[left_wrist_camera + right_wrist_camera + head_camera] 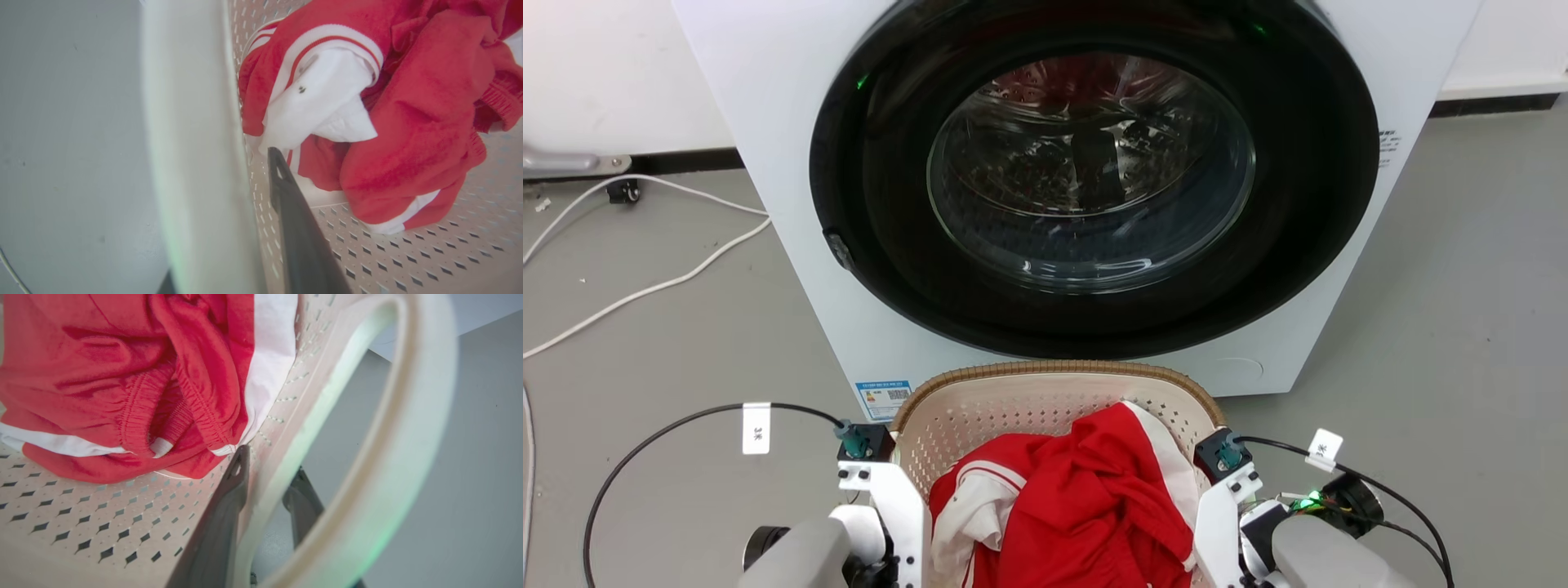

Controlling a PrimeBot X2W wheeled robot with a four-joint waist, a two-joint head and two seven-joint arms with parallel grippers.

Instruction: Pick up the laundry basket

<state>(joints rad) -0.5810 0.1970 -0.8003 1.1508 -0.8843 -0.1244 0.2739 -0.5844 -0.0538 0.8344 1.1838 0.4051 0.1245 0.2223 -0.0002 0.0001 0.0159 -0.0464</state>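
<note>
Head view puts the laundry basket (1013, 425) low in the middle, on or just above the grey floor (670, 327) in front of the washer (768, 122), with a red and white garment (1086, 490) heaped inside it and one arm at each of its short sides. By my reading the step in hand is the lift, with the two-sided grasp already made. In the left wrist view the left pincer (229, 175) straddles the basket's side: one dark finger (294, 212) runs along the inside of the perforated wall just beside the garment, while the other finger is almost wholly hidden behind the pale blurred band of the rim or handle (192, 122), so I cannot tell whether this pincer is clenched or slack. In the right wrist view the right pincer (269, 463) has one finger lying flat against the inner wall and the other just outside it, seen through the loop of the white handle (408, 416); the gap is narrow and it appears clenched on the wall below the rim. The next move calls for both arms to keep rising together and level, so the basket neither tilts nor slips from the thin wall grips.
</note>
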